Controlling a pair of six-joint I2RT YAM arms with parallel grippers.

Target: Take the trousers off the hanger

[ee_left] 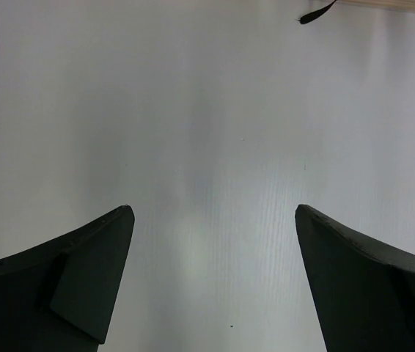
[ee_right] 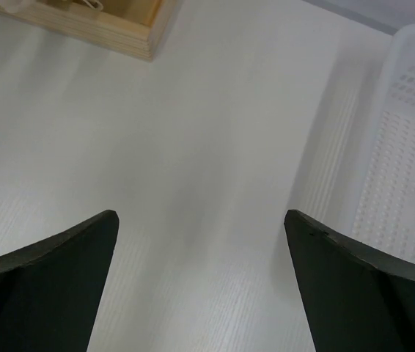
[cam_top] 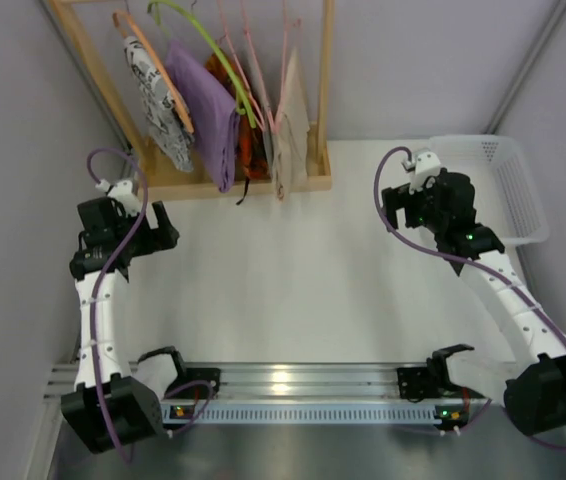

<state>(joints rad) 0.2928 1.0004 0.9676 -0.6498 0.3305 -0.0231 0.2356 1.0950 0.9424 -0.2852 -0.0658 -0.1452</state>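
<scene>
My left gripper (ee_left: 213, 213) and right gripper (ee_right: 200, 216) both hang released, dark matte jaws spread wide above the smooth white surface (cam_top: 303, 290), grasping nothing. Only the overhead view shows the soft beige trousers (cam_top: 290, 130), draped limp on the thin pale-pink wire hanger (cam_top: 286, 35) at the right end of the wooden rack (cam_top: 263, 185), well apart from both grippers. The right wrist view catches the rack's pale corner and the perforated wall of the white plastic basket (ee_right: 413, 147).
</scene>
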